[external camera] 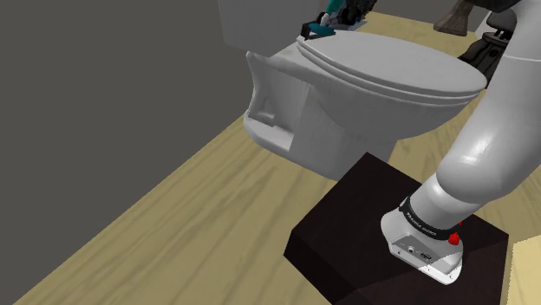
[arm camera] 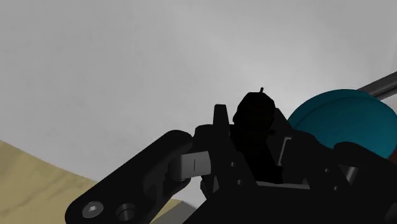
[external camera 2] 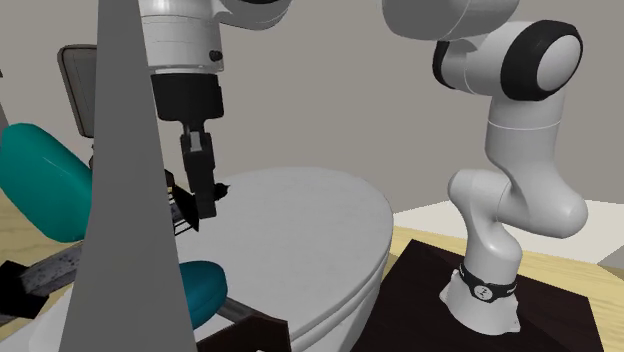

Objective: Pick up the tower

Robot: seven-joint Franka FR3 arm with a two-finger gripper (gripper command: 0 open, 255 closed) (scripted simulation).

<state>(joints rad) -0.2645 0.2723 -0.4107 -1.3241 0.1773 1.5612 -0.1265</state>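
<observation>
Half done at best, judging from the shoulder view: white Franka arm [external camera: 498, 139] reaching from the dark box stand [external camera: 347, 225] at five o'clock up toward twelve, over the white toilet [external camera: 390, 74] with its lid shut. Pale wood-plank floor [external camera: 199, 217] at seven o'clock, plain grey wall [external camera: 104, 87] at nine.

Second exterior view: all-black gripper [external camera 2: 203, 200] hanging at ten o'clock over the lid's far rim, its tip right at a small black tower [external camera 2: 183, 212] that seems to rest on the lid there. Cannot tell whether closed on it or not. Lift left to do, as far as can be judged. Teal padded chair [external camera 2: 45, 185] at nine o'clock, in front of the toilet and near the tower. Broad grey slanted post [external camera 2: 125, 220] in the foreground at eight o'clock, between camera and gripper, probably out of the arm's way.

Wrist view: tower as a black upright shape close ahead of the gripper, its outline hard to part from the black hand, so contact uncertain. Teal padded chair just beside it, likely the nearest thing to brush during a lift. Pale grey surface [arm camera: 127, 63] behind both.
</observation>
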